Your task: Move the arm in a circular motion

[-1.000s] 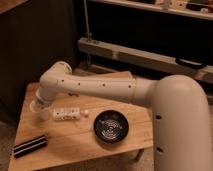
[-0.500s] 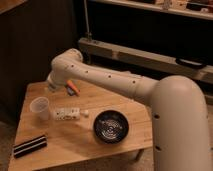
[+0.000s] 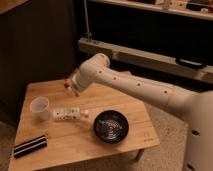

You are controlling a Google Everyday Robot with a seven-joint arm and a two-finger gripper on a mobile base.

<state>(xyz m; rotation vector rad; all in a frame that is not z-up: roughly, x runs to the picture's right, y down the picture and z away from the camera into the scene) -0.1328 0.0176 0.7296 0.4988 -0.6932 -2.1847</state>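
**Arm above low table: contents, by size**

1. arm (image 3: pixel 135 85): glossy white, its long axis running from the shoulder at 4 o'clock to the wrist at 10 o'clock.
2. table (image 3: pixel 146 138): wooden.
3. bowl (image 3: pixel 111 126): black, at 5 o'clock of the gripper (image 3: pixel 70 87).
4. cup (image 3: pixel 40 107): at 8 o'clock of it, nearer than the bowl (likeliest snag for a circling sweep).
5. gripper: at the arm's tip, above the table's far edge; open or closed, cannot tell.

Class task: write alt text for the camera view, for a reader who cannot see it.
A large white robot arm reaches over a wooden table, its gripper above the far side. On the table sit a white cup, a small white container, a black bowl and a striped object.
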